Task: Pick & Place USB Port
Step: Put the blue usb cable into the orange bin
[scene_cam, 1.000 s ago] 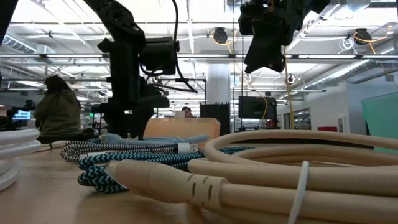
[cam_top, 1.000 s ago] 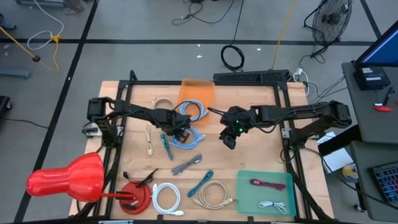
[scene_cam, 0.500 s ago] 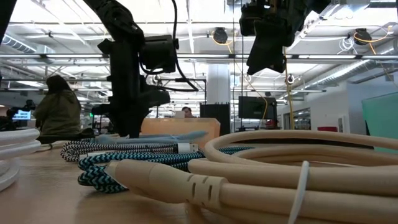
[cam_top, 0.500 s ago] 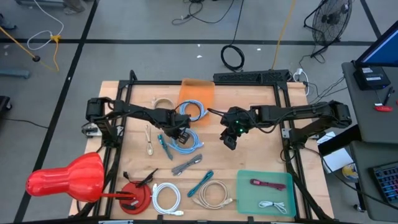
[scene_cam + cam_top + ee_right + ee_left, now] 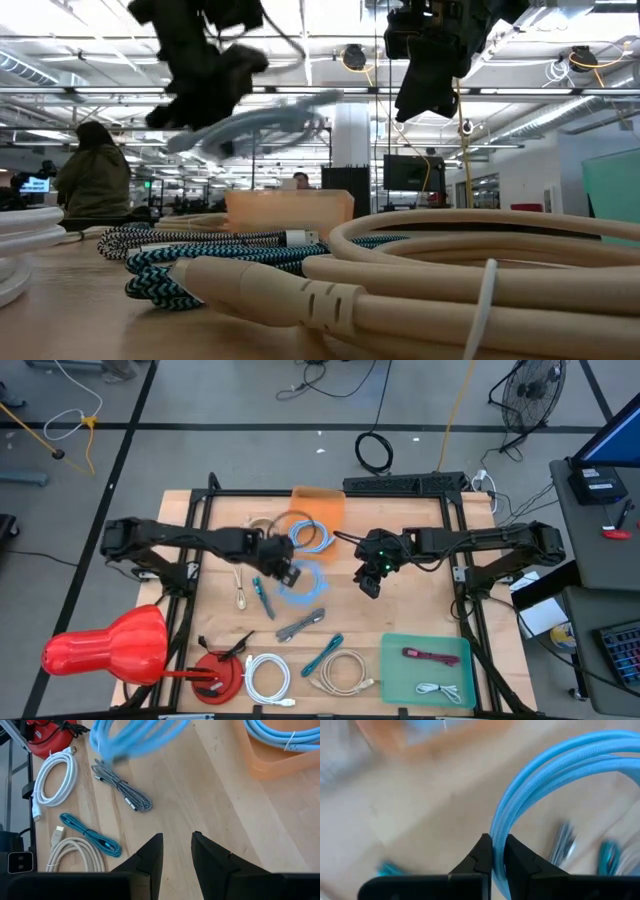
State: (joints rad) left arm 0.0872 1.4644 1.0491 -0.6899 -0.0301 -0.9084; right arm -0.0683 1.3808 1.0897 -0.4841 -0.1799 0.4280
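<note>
A coiled light blue USB cable (image 5: 306, 586) is up in the air over the middle of the table, with my left gripper (image 5: 284, 571) shut on it; the low view shows the coil (image 5: 262, 118) well above the tabletop. A second light blue cable (image 5: 311, 537) lies in the orange tray (image 5: 320, 508) at the far middle. My right gripper (image 5: 368, 586) hovers to the right of the lifted coil, open, with nothing between its fingers (image 5: 151, 852). My left gripper pinches the coil's bundled strands (image 5: 496, 827) between its two fingers, which lie across them. The fingers come from above, slanting down. The coil is lifted clear of the table and stands out sideways from the fingers (image 5: 200, 85), about level.
Loose cables lie on the near half: grey braided (image 5: 300, 625), teal (image 5: 323, 653), beige (image 5: 342, 672), white (image 5: 267, 678). A green tray (image 5: 445, 682) with a red item sits near right, and red objects (image 5: 110, 645) near left. The black frame's rails (image 5: 456, 540) border the table.
My left gripper has risen and tipped less steeply, drawing back a little toward the table's left edge. The light blue coil, which lay on the table, has come up with it and now hangs clear.
</note>
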